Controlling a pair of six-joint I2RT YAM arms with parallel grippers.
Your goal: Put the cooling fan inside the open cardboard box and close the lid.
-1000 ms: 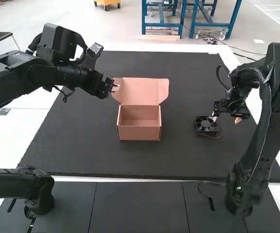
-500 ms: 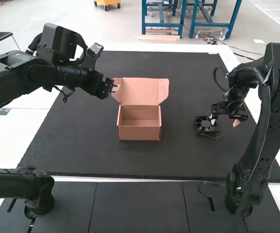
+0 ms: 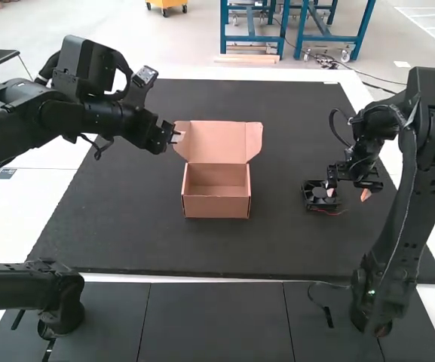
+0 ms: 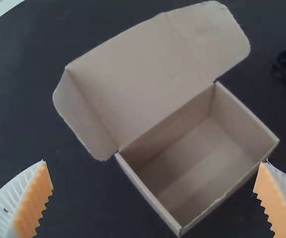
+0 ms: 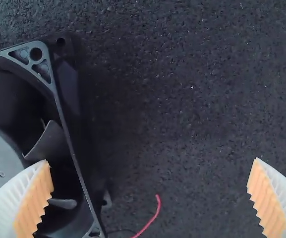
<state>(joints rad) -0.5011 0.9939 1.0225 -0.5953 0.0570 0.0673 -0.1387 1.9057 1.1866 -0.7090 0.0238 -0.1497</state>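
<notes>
Right of centre, I see the cooling fan (image 3: 320, 196); my right gripper (image 3: 347, 188) hangs over its edge, fingers spread wide, holding nothing. Mid-frame stands the open cardboard box (image 3: 215, 188); beyond, my left gripper (image 3: 173, 134) gapes empty beside the lid (image 3: 221, 141).

A black mat (image 3: 111, 219) covers most of a white table (image 3: 10, 207) in even light.

- The cardboard box (image 3: 215, 197) is plain brown and stands upright near the middle of the black mat (image 3: 111, 219), open, its inside bare.
- Its lid (image 3: 219, 140) stands up along the far side, side tabs spread.
- The cooling fan (image 3: 320, 196), black with a square frame, lies on the mat well apart to the box's right, with a thin red wire (image 5: 150, 218) beside it.
</notes>
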